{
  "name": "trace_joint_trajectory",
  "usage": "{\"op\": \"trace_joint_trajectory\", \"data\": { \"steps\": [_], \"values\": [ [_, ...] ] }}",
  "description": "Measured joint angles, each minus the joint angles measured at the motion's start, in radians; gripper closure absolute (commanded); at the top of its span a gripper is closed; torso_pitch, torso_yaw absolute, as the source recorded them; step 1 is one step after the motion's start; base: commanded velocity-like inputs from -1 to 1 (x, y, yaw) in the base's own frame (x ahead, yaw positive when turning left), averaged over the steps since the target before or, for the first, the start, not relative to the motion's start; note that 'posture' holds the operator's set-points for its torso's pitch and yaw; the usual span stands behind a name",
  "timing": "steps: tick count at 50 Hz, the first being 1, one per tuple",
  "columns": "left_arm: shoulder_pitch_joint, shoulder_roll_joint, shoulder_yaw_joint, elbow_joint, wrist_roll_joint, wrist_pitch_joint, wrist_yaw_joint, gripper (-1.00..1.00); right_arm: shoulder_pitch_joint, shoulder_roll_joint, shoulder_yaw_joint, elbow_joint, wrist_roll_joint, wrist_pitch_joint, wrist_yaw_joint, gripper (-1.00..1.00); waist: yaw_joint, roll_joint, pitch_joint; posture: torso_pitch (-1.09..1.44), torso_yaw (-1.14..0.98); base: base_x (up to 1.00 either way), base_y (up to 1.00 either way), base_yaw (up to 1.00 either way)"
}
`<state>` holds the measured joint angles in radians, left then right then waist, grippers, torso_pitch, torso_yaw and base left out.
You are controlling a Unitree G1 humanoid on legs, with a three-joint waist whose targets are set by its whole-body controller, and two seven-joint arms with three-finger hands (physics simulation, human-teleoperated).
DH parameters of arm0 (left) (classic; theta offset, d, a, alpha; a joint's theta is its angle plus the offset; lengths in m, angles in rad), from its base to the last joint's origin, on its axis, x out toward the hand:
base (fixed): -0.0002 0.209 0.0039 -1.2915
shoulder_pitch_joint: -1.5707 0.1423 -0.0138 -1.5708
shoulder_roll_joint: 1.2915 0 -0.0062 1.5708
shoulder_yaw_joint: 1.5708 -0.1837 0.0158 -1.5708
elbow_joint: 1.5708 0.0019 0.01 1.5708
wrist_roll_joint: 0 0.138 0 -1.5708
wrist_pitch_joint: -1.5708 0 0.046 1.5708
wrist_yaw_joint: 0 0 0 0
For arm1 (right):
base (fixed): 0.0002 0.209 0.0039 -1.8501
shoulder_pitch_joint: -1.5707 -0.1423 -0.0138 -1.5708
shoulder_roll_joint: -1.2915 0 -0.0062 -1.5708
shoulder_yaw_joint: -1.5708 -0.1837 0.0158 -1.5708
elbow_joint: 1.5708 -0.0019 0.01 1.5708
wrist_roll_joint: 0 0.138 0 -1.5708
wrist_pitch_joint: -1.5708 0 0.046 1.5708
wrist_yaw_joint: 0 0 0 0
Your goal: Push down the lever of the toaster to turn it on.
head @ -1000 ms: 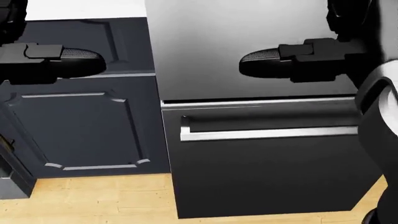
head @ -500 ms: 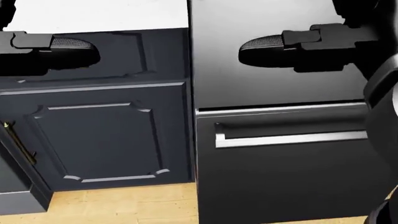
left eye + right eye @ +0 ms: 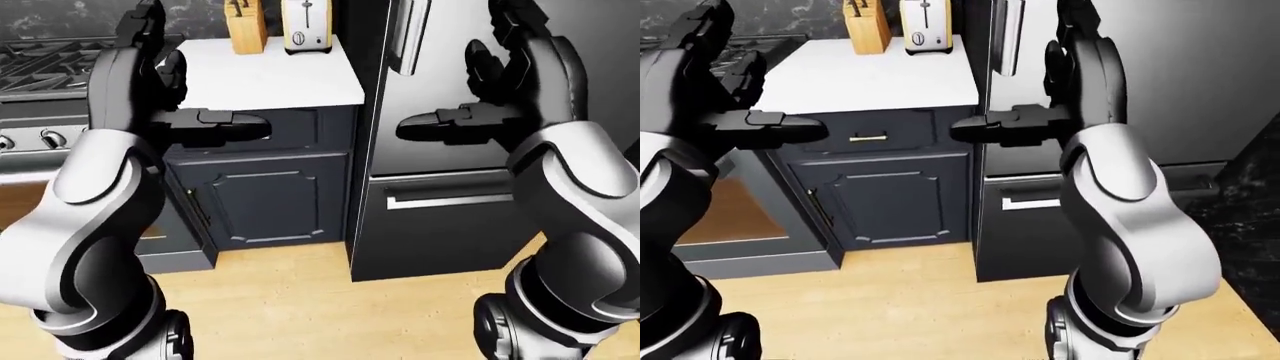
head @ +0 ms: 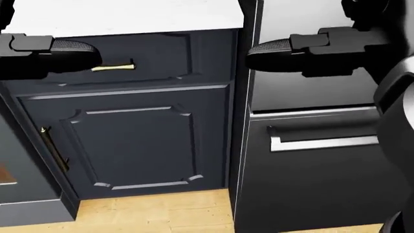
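Left-eye view: one toaster (image 3: 305,27), one knife block (image 3: 247,28); left hand (image 3: 150,45), right hand (image 3: 510,45) fingers spread.

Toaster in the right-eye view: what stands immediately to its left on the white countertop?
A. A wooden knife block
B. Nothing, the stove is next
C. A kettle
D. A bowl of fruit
A: the toaster stands at the top of the white countertop, with a wooden knife block holding dark-handled knives just to its left.
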<state>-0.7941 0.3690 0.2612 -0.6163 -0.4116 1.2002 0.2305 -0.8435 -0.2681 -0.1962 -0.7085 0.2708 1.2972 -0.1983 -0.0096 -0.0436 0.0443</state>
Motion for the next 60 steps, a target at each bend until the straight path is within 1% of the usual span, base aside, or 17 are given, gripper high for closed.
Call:
{"op": "trace_joint_trajectory", "data": {
  "steps": [2, 6, 10, 12, 16, 22, 25, 26, 29, 31, 35, 38, 42, 51, 53, 56, 60],
  "values": [
    [0.008, -0.008, -0.006, 0.000, -0.001, -0.003, -0.001, -1.00, 0.008, -0.003, -0.007, 0.003, -0.001, 0.003, -0.002, -1.00, -0.013, 0.015, 0.004, 0.00, 0.00, 0.00, 0.39, 0.00],
    [0.016, -0.013, -0.022, 0.011, -0.013, 0.012, -0.007, -1.00, 0.019, -0.004, -0.014, 0.013, -0.007, 0.020, -0.009, -1.00, -0.002, 0.007, -0.012, 0.00, 0.00, 0.00, 0.34, 0.00],
    [0.004, -0.007, -0.009, -0.009, -0.012, 0.003, -0.005, -1.00, 0.006, -0.005, -0.014, -0.005, -0.002, 0.009, -0.008, -1.00, -0.004, 0.077, 0.004, 0.00, 0.00, 0.00, 0.26, 0.00],
    [0.000, 0.002, 0.002, -0.009, -0.012, 0.000, -0.004, -1.00, 0.001, 0.000, -0.011, -0.005, 0.001, 0.005, -0.007, -1.00, 0.002, 0.110, -0.004, 0.00, 0.00, 0.00, 0.26, 0.00],
    [0.017, 0.005, 0.019, 0.015, 0.001, 0.011, 0.010, -1.00, 0.020, 0.008, 0.018, 0.015, 0.018, 0.008, 0.002, -1.00, 0.014, 0.090, 0.002, 0.00, 0.00, 0.00, 0.26, 0.00],
    [0.003, 0.001, 0.002, -0.003, -0.009, 0.005, 0.010, -1.00, 0.006, 0.001, 0.000, -0.003, 0.015, -0.001, -0.003, -1.00, 0.003, 0.033, 0.001, 0.00, 0.00, 0.00, 0.27, 0.00],
    [-0.002, 0.004, 0.004, -0.006, -0.014, 0.003, 0.009, -1.00, 0.004, 0.001, -0.002, -0.006, 0.016, -0.004, -0.003, -1.00, 0.003, -0.010, -0.005, 0.00, 0.00, 0.00, 0.27, 0.00],
    [0.003, -0.004, 0.000, -0.008, -0.015, 0.002, 0.009, -1.00, 0.013, -0.003, -0.006, -0.006, 0.017, -0.004, -0.004, -1.00, -0.007, 0.001, -0.003, 0.00, 0.00, 0.00, 0.27, 0.00],
    [0.012, -0.007, -0.013, -0.002, -0.027, 0.017, 0.004, -1.00, 0.029, -0.003, -0.016, 0.011, 0.010, 0.004, -0.009, -1.00, -0.004, -0.007, -0.008, 0.00, 0.00, 0.00, 0.28, 0.00],
    [0.008, -0.004, -0.009, -0.001, -0.030, 0.024, 0.005, -1.00, 0.022, -0.002, -0.010, 0.013, 0.008, 0.006, -0.013, -1.00, 0.002, 0.004, -0.012, 0.00, 0.00, 0.00, 0.28, 0.00],
    [-0.001, 0.001, -0.004, -0.012, -0.028, 0.009, 0.007, -1.00, 0.009, -0.002, -0.008, -0.002, 0.014, 0.003, -0.012, -1.00, 0.001, 0.064, 0.001, 0.00, 0.00, 0.00, 0.28, 0.00],
    [-0.003, 0.006, -0.004, -0.004, -0.026, 0.000, 0.007, -1.00, 0.004, 0.001, -0.006, 0.008, 0.015, -0.003, -0.013, -1.00, 0.001, 0.117, -0.005, 0.00, 0.00, 0.00, 0.27, 0.00],
    [0.017, 0.004, 0.009, 0.011, -0.015, 0.015, 0.015, -1.00, 0.016, 0.010, 0.016, 0.008, 0.031, 0.011, -0.005, -1.00, 0.010, 0.094, 0.005, 0.00, 0.00, 0.00, 0.28, 0.00],
    [0.004, 0.006, 0.007, -0.006, -0.023, 0.003, 0.011, -1.00, 0.009, 0.003, -0.002, -0.009, 0.030, -0.004, -0.009, -1.00, 0.004, -0.009, -0.002, 0.00, 0.00, 0.02, 0.28, 0.00],
    [0.014, -0.004, -0.006, -0.001, -0.024, -0.002, 0.010, -1.00, 0.021, -0.001, -0.010, 0.001, 0.029, -0.005, -0.009, -1.00, -0.009, 0.006, 0.005, 0.00, 0.00, 0.06, 0.27, 0.00],
    [0.015, -0.007, -0.023, 0.016, -0.031, 0.008, 0.004, -1.00, 0.020, -0.002, -0.019, 0.018, 0.023, 0.009, -0.016, -1.00, -0.002, 0.004, -0.003, 0.00, 0.00, 0.09, 0.19, 0.00],
    [-0.002, -0.002, -0.012, 0.003, -0.029, 0.003, 0.004, -1.00, 0.006, -0.005, -0.016, 0.005, 0.026, -0.004, -0.018, -1.00, -0.004, 0.073, 0.011, 0.00, 0.00, 0.11, 0.06, 0.00]
  ]
}}
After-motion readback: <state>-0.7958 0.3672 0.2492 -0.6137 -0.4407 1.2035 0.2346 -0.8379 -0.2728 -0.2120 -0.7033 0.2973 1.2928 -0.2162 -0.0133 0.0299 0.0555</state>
